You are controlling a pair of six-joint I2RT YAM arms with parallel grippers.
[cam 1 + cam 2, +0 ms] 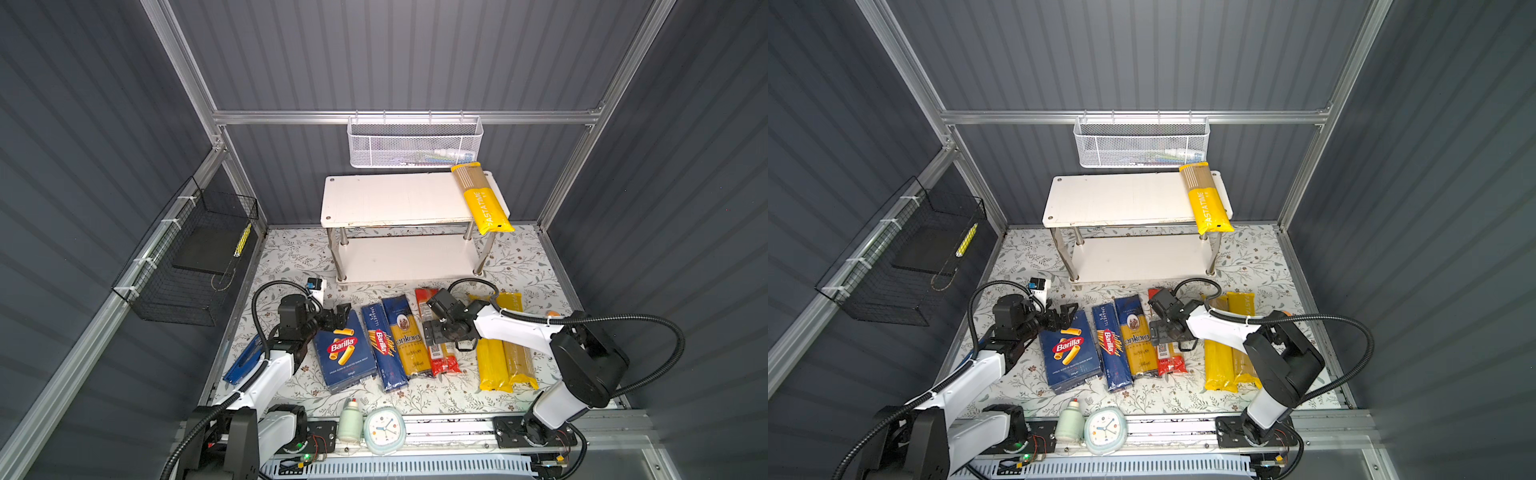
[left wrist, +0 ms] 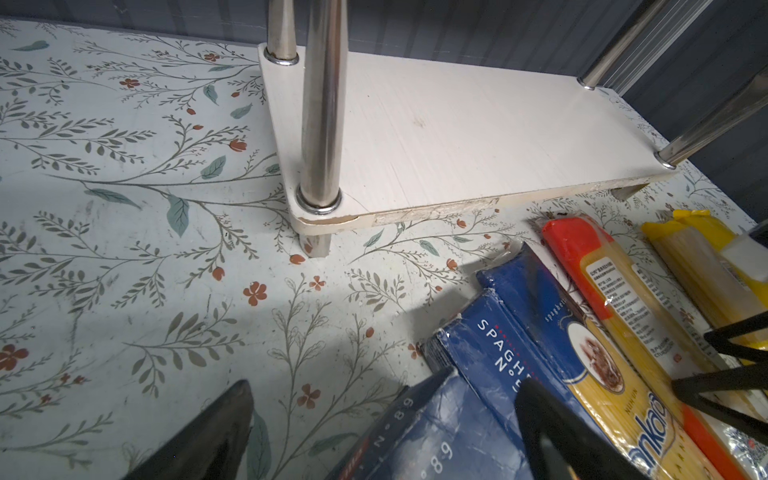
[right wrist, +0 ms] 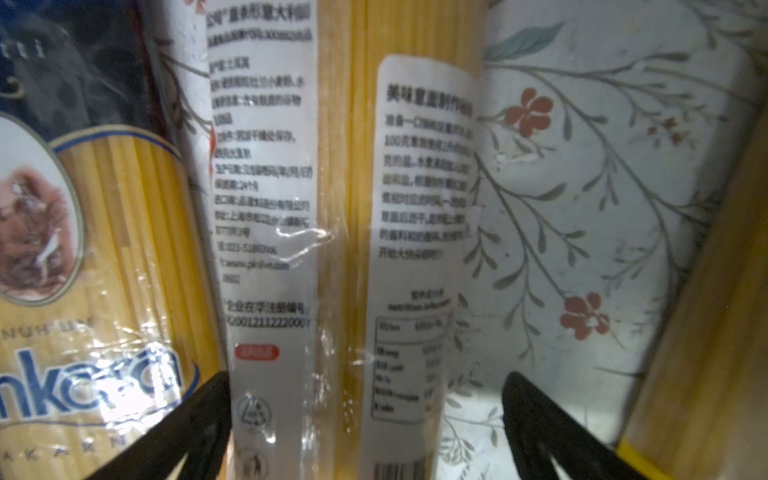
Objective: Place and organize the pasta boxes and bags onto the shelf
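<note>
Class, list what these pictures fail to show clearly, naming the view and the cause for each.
- White mesh wire basket: contents, in both top views, blurred behind the mesh.
- Red plastic spaghetti bag: middle, in both top views, hidden under the right gripper.
- Wide dark blue Barilla carton: mostly cut off by the left wrist view's edge.
- White label on the red bag: smallest print, right wrist view, too blurred to read.

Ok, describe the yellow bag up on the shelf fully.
The yellow bag is a long slim plastic pack: far half clear over pale spaghetti, near half opaque yellow with pale lettering. It lies flat across the right end of the top board of the shelf, its near end overhanging the front edge. Nothing else touches it.
</note>
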